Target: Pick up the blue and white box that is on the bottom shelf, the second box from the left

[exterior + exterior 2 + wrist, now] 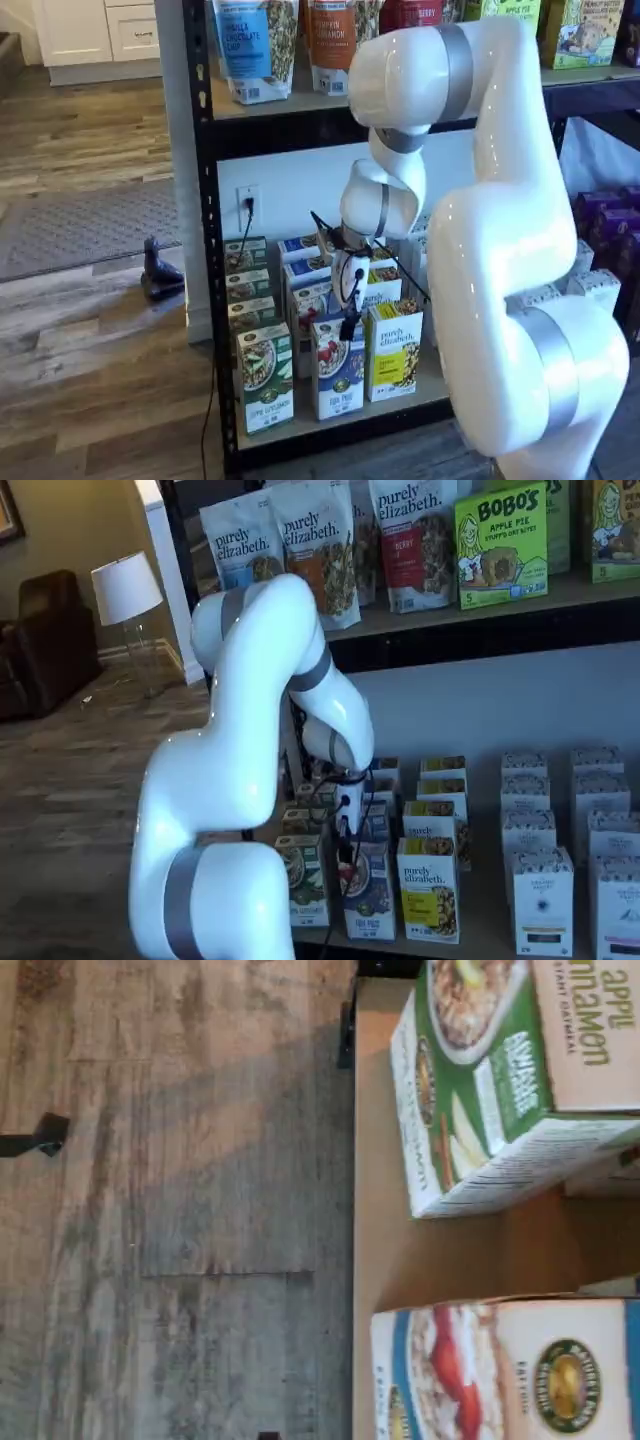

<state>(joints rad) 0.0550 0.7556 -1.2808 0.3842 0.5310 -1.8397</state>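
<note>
Nearest to you in both shelf views is the white xArm (510, 250), its thick joints filling the space in front of the black steel rack (205, 250). Its wrist bends down toward the bottom shelf (300, 425), a pale tan board behind a black front rail.

The gripper (349, 325) hangs just in front of the blue and white box (338, 380), which stands upright at the front edge of that shelf. Only a thin dark finger with a cable beside it shows in a shelf view, so the pictures alone do not reveal a gap; the jaws stand spread as wide as they go, with nothing between them.

Beside the blue and white box, toward the rack's outer post, stands a green-and-white apple cinnamon oatmeal carton (265, 390). On its other side stands a yellow purely elizabeth carton (393, 362). More cartons line up in rows behind all three.

In the wrist view you see the green carton and the blue and white box (510, 1370) apart, bare shelf board between them, and grey wood-plank floor (170, 1210) beyond the shelf edge.

Farther up, the higher shelf holds granola pouches (320, 550) and a green Bobo's box (502, 545).
</note>
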